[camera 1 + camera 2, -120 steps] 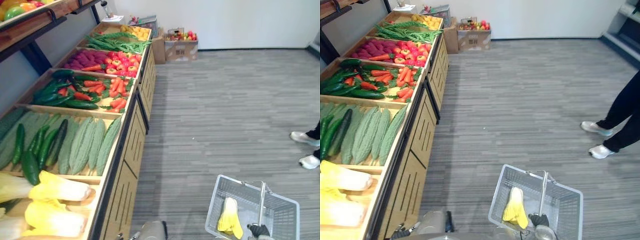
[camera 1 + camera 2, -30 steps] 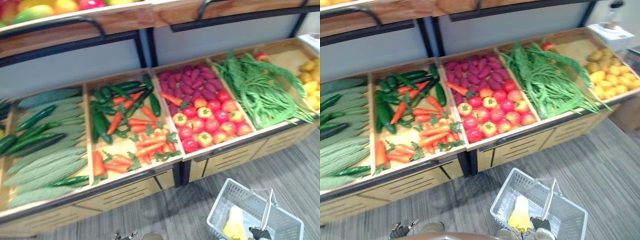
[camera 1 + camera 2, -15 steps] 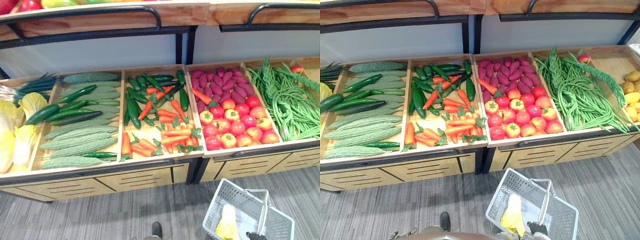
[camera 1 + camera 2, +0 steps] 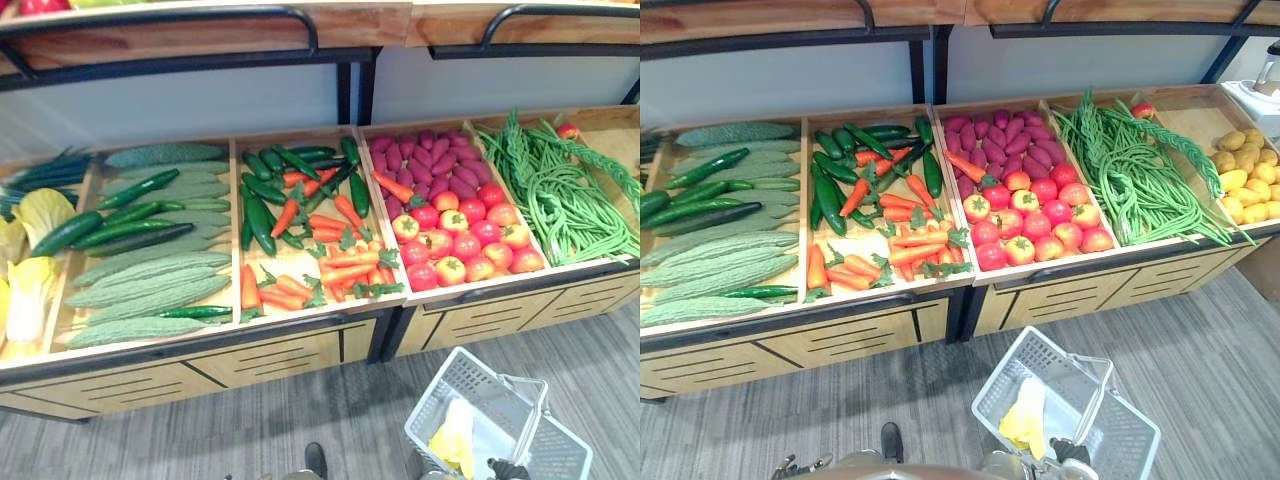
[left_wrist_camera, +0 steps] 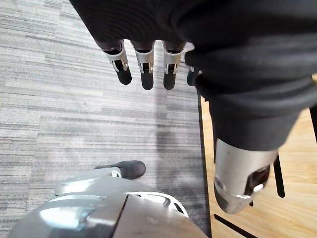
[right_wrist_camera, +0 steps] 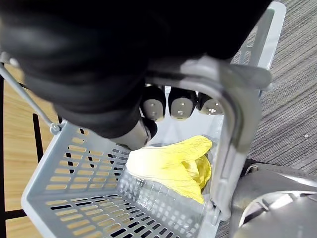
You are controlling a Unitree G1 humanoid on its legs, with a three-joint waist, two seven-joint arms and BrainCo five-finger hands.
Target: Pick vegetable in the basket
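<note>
A grey plastic basket hangs low at my right side, over the floor in front of the vegetable stand. My right hand is shut on its handle, fingers curled round the bar. Inside the basket lies a yellow napa cabbage, which in the eye views is a pale yellow shape. My left hand hangs open above the grey floor beside the stand's wooden front, fingers straight, holding nothing.
The wooden stand holds bins of bitter gourds and cucumbers, carrots and green peppers, tomatoes and purple sweet potatoes, long beans, potatoes and cabbages. A shelf with a black rail runs above.
The camera has turned from looking along the aisle to facing the stand, then shifted slightly. The basket with the cabbage stays in my right hand.
</note>
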